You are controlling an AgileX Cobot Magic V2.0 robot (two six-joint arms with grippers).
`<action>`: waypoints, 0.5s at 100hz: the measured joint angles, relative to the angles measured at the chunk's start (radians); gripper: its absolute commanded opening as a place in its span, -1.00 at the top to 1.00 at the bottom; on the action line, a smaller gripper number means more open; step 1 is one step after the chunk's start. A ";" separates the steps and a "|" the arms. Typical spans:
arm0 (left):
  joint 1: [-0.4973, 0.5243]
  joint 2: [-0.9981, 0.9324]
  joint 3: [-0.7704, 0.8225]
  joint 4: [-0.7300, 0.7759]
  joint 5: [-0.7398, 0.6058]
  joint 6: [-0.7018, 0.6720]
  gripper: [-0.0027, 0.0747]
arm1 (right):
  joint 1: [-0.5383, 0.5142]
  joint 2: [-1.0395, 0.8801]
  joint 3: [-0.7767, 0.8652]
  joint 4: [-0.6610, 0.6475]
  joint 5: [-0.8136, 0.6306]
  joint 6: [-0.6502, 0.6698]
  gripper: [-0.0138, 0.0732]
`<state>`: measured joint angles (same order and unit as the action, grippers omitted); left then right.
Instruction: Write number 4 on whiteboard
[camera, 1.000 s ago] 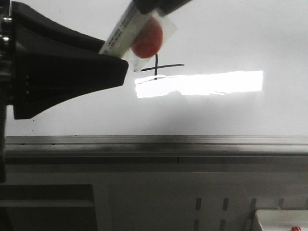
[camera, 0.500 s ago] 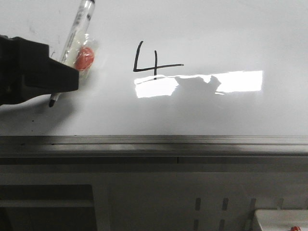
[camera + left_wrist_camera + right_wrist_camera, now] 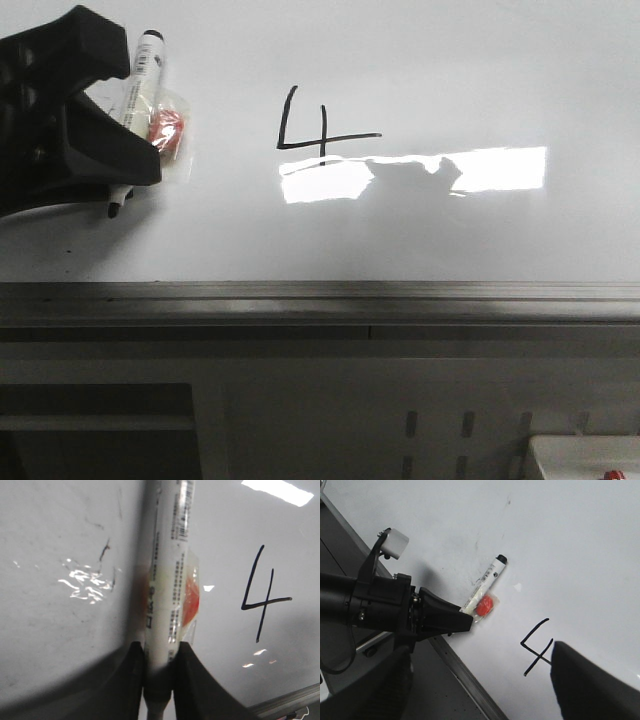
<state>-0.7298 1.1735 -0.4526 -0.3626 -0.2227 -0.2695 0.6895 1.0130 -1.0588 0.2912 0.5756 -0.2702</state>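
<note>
Number 4 (image 3: pixel 318 125) sits in thin black strokes on the whiteboard (image 3: pixel 480 60), just above the bright glare. Well off to its left, the left gripper (image 3: pixel 128 170) pinches a marker (image 3: pixel 135 100), tip down at the board. Only dark finger shapes (image 3: pixel 590 680) of the right gripper show; it is open.

occluded: number 4 (image 3: pixel 536 645) partly | by: right gripper (image 3: pixel 590 680), seemingly
</note>
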 measured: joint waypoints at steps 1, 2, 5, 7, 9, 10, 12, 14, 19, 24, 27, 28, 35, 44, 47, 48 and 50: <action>0.000 0.000 0.000 0.000 0.000 0.000 0.97 | 0.000 0.000 0.000 0.000 0.000 0.000 -0.49; 0.000 0.000 0.000 0.002 0.000 0.000 0.97 | 0.000 0.000 0.000 0.000 0.000 0.000 -0.49; 0.000 0.000 0.000 0.004 0.000 0.000 0.92 | 0.000 0.000 0.000 0.000 0.000 0.000 -0.49; 0.000 0.000 0.000 0.007 0.000 0.000 0.86 | 0.000 0.000 0.000 0.000 0.000 0.000 -0.49; 0.000 0.000 0.000 0.007 0.000 0.000 0.82 | 0.000 0.000 0.000 0.000 0.000 0.000 -0.49; 0.000 0.000 0.000 0.009 0.000 0.000 0.76 | 0.000 0.000 0.000 0.000 0.000 0.000 -0.49; 0.000 0.000 0.000 0.011 0.000 0.000 0.67 | 0.000 0.000 0.000 0.000 0.000 0.000 -0.49; 0.000 0.000 0.000 0.011 -0.002 0.000 0.57 | 0.000 0.000 0.000 0.000 0.000 0.000 -0.49; 0.000 0.002 0.000 0.011 -0.004 0.000 0.30 | 0.000 0.000 0.000 0.000 0.000 0.000 -0.49; 0.000 0.004 0.000 0.011 -0.011 0.000 0.06 | 0.000 0.000 0.000 0.000 0.000 0.000 -0.49; 0.000 0.004 0.000 0.011 -0.016 0.000 -0.06 | 0.000 0.000 0.000 0.000 0.000 0.000 -0.49; 0.000 0.004 0.000 0.011 -0.018 0.000 -0.10 | 0.000 0.000 0.000 0.000 0.000 0.000 -0.49; 0.000 0.004 0.000 0.013 -0.032 0.000 -0.22 | 0.000 0.000 0.000 0.000 0.000 0.000 -0.49; -0.002 0.004 -0.004 0.019 -0.041 -0.002 -0.21 | 0.000 0.000 0.000 0.000 0.000 0.000 -0.49; -0.002 0.004 -0.004 0.019 -0.043 -0.002 -0.21 | 0.000 0.000 0.000 0.000 0.000 0.000 -0.49; -0.002 0.004 -0.004 0.019 -0.045 -0.002 -0.21 | 0.000 0.000 0.000 0.000 0.000 0.000 -0.49; -0.002 0.004 -0.004 0.019 -0.044 -0.002 -0.21 | 0.000 0.000 0.000 0.000 0.000 0.000 -0.49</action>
<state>-0.7315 1.1775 -0.4566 -0.3436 -0.2671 -0.2716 0.6895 1.0130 -1.0588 0.2912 0.5756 -0.2702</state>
